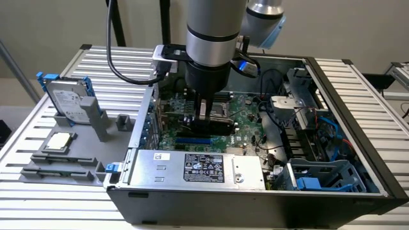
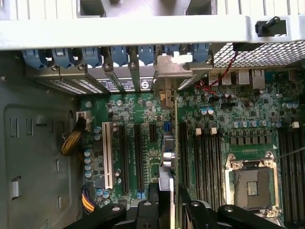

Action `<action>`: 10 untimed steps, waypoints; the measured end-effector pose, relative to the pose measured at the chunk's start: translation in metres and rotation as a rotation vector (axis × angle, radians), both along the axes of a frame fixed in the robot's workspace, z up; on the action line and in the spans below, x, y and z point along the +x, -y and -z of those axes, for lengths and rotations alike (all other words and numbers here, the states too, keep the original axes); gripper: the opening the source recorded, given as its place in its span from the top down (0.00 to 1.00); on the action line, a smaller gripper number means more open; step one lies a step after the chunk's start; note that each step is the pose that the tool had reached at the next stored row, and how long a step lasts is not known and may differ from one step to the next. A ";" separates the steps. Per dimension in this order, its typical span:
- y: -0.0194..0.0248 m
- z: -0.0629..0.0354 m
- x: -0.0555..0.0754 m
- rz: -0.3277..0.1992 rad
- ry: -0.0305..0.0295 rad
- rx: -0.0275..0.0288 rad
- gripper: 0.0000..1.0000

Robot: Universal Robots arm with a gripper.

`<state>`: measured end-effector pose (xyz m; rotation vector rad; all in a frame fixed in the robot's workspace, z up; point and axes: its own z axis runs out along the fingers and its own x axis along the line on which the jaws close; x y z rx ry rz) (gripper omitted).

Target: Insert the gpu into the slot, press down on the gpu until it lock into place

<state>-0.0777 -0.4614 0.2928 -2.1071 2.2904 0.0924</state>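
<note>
UR arm (image 1: 211, 28) vert., wrist straight down. gripper (image 1: 203, 116) pts down, fingers (image 2: 164, 191) pinched narrow on gpu (image 1: 208, 127) betw. them.

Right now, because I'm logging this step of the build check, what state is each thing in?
fingers: shut on the gpu
gpu: upright on edge, over the slot; seated or not, cannot tell
slot: partly hidden by the gpu
computer case: open, lying on its side
CPU socket: empty
hard drive: upright in its stand outside the case
</note>
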 end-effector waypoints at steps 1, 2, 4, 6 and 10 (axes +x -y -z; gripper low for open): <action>0.0000 0.0007 0.000 0.000 -0.0049 -0.0002 0.74; 0.0000 0.0014 0.000 0.000 -0.0102 -0.0003 0.74; -0.0002 0.0028 0.000 0.000 -0.0211 -0.0003 0.74; -0.0004 0.0040 0.000 0.000 -0.0241 -0.0005 0.74; -0.0004 0.0053 0.000 0.000 -0.0252 -0.0004 0.74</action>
